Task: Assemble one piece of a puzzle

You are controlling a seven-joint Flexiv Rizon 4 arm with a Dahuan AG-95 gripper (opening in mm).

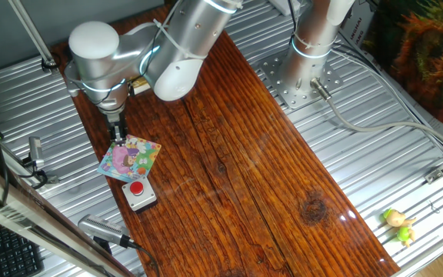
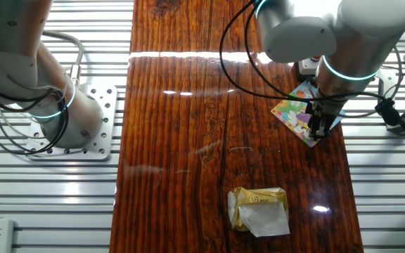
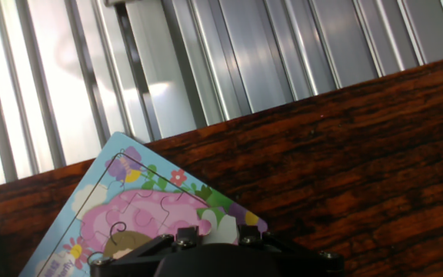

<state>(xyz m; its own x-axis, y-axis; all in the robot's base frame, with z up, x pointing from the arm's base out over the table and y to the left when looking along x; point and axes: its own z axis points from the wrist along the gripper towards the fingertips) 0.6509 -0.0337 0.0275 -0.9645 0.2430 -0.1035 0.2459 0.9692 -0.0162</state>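
Note:
The puzzle is a small square board with a pastel picture. It lies on the wooden table near the left edge. It also shows in the other fixed view and fills the lower left of the hand view. My gripper points straight down at the board's far corner, seen too in the other fixed view. In the hand view the gripper has its fingers narrowly apart, with nothing between them, right over the board's edge.
A grey box with a red button sits just in front of the puzzle. A yellow-and-white block lies on the wood further along. A small yellow toy lies on the ribbed metal. Ribbed metal borders the wooden table.

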